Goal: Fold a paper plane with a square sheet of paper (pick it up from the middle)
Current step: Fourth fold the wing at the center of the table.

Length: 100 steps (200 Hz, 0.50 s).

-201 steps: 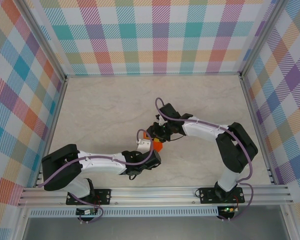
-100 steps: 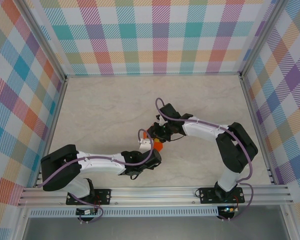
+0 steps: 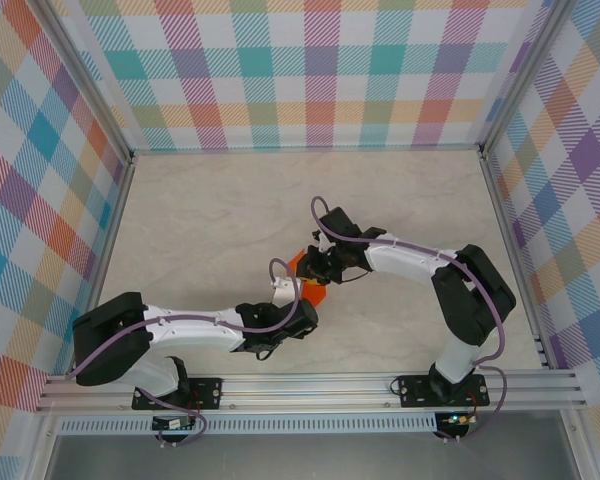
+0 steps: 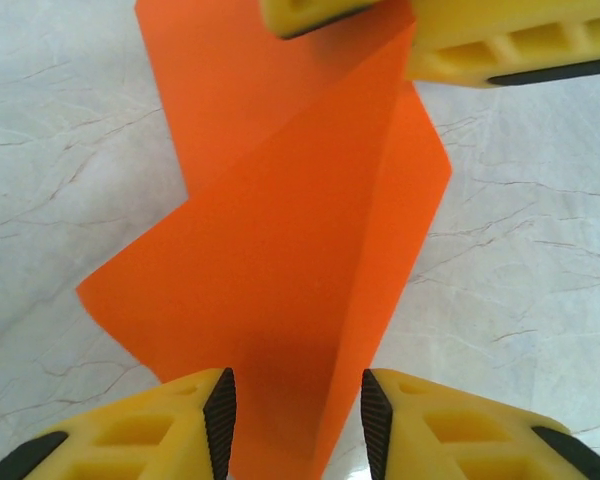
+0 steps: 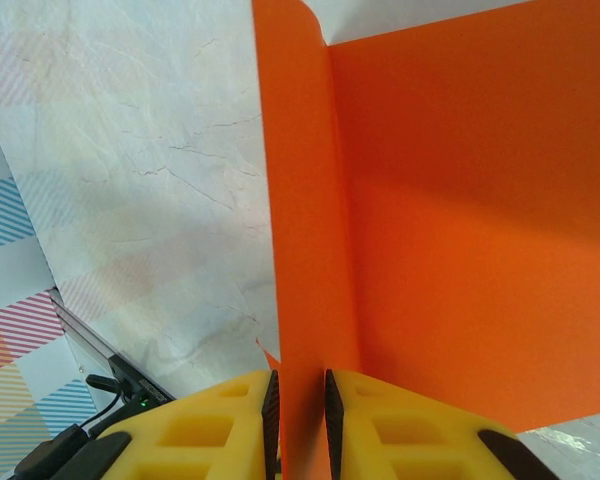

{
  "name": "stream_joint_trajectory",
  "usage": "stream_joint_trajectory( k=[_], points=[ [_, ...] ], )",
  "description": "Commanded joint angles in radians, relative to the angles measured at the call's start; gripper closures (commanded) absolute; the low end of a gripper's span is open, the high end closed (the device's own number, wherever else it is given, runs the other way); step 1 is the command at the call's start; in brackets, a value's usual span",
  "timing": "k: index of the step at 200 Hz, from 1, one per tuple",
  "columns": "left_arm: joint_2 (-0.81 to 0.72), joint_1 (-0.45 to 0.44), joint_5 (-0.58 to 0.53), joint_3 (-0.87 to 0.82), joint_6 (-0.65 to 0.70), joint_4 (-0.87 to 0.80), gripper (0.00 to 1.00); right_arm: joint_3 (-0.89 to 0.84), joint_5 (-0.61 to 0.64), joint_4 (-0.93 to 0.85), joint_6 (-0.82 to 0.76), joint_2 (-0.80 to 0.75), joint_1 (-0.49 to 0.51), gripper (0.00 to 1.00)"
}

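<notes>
Though set astride the small bright orange folded paper plane [image 4: 280, 250], just left of the middle of the pale marble-patterned tabletop [image 3: 200, 220], gripped nothing with the left gripper [image 4: 293, 400]: jaws parted partway, one on either side of the creased paper, a sliver of tabletop visible beside one pad. Found the paper plane near that tabletop's middle, between both grippers; could not tell whether resting on the surface or raised off it. Pinched a folded flap in the right gripper [image 5: 297, 400], just right of the tabletop's middle, jaws drawn almost together on the orange layer.
</notes>
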Motion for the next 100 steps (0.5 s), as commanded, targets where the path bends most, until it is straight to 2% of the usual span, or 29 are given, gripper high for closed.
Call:
stream_joint_trajectory(
  k=[1,28,64,100],
  points=[
    [-0.014,-0.013,-0.042,-0.019,-0.03,-0.039,0.6,-0.001,-0.005,-0.016,-0.011,0.005,-0.007,0.78],
    [-0.001,-0.014,-0.043,-0.016,-0.032,-0.035,0.59,-0.001,-0.005,-0.016,-0.008,0.004,-0.009,0.78],
    [0.026,-0.014,-0.038,-0.001,-0.014,-0.017,0.65,-0.001,-0.005,-0.015,-0.006,0.0,-0.008,0.78],
    [0.041,-0.012,-0.03,0.006,-0.012,-0.01,0.67,0.001,-0.005,-0.014,-0.004,-0.001,-0.008,0.78]
  ],
)
